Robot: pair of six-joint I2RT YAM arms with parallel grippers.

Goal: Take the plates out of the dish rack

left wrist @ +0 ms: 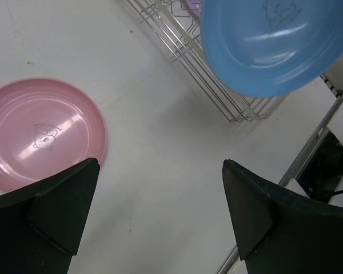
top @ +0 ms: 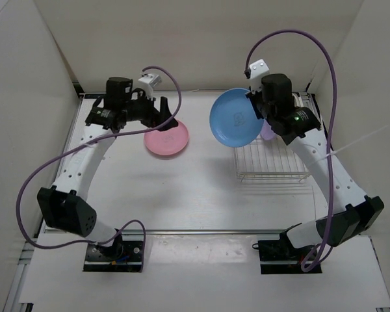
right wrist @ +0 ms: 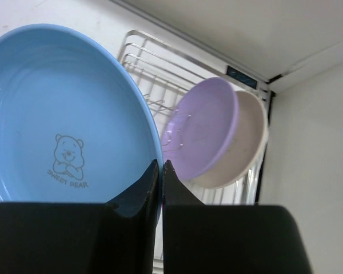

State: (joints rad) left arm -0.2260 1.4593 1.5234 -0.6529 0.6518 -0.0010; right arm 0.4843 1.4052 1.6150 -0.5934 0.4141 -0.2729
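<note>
The pink plate [top: 166, 139] lies flat on the table; it also shows in the left wrist view [left wrist: 40, 134]. My left gripper [top: 161, 116] hovers above it, open and empty [left wrist: 160, 217]. My right gripper [top: 255, 107] is shut on the rim of the blue plate [top: 234, 117], holding it tilted, face up, above the left side of the dish rack [top: 273, 166]; the rim is pinched between the fingers [right wrist: 161, 171]. The purple plate [right wrist: 203, 134] and the cream plate [right wrist: 248, 142] stand upright in the dish rack [right wrist: 154, 68] behind it.
White walls enclose the table on the left, back and right. The rack stands close to the back right corner [top: 312, 97]. The arm bases sit at the near edge, with purple cables looping above both arms.
</note>
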